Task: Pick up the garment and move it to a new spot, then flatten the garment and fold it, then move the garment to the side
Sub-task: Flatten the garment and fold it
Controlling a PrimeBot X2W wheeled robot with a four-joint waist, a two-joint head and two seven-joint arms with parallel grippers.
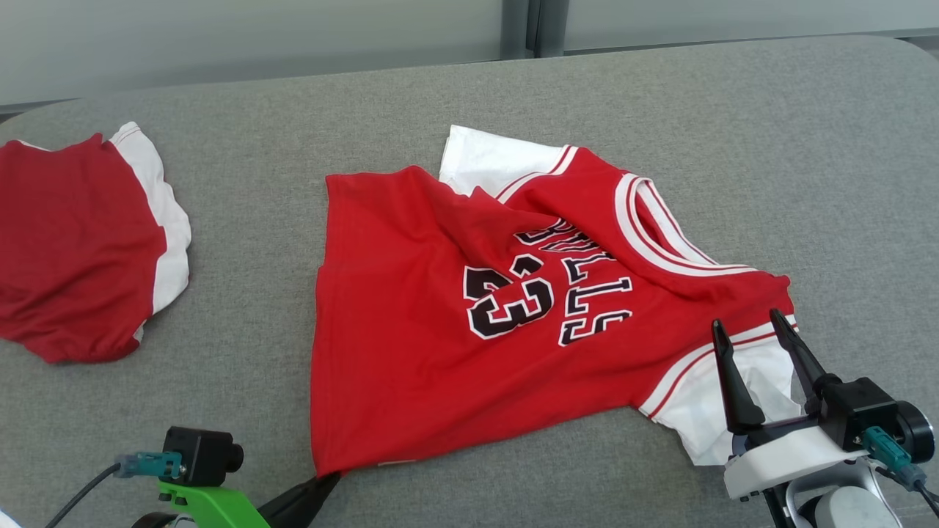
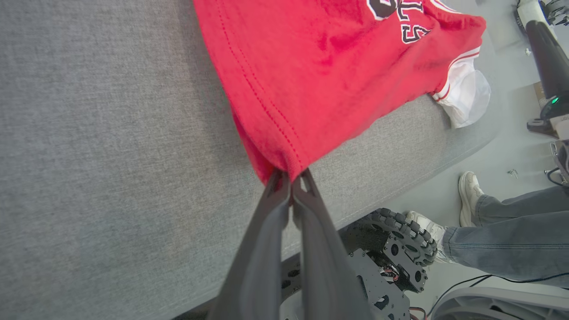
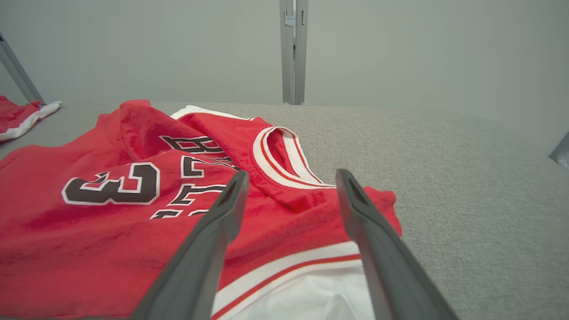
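Two-armed, bending over grey table (image 1: 733,147), facing red jersey (image 1: 411,308) lying rumpled mid-table, well apart from another red garment (image 1: 73,242) at left; pinching jersey's near hem corner in closed left claw (image 2: 291,178); holding right claw (image 1: 744,319) wide, empty, above white sleeve (image 1: 697,400)

A red short-sleeved jersey shirt (image 1: 411,293) on a grey woven table cover (image 1: 807,183)
White sleeves, white trim striped red, black lettering edged in white.

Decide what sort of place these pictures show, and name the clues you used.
Probably a robotics lab or test room: a grey padded table holding a red jersey, plain partition walls behind, and a person's legs beside a floor cable.
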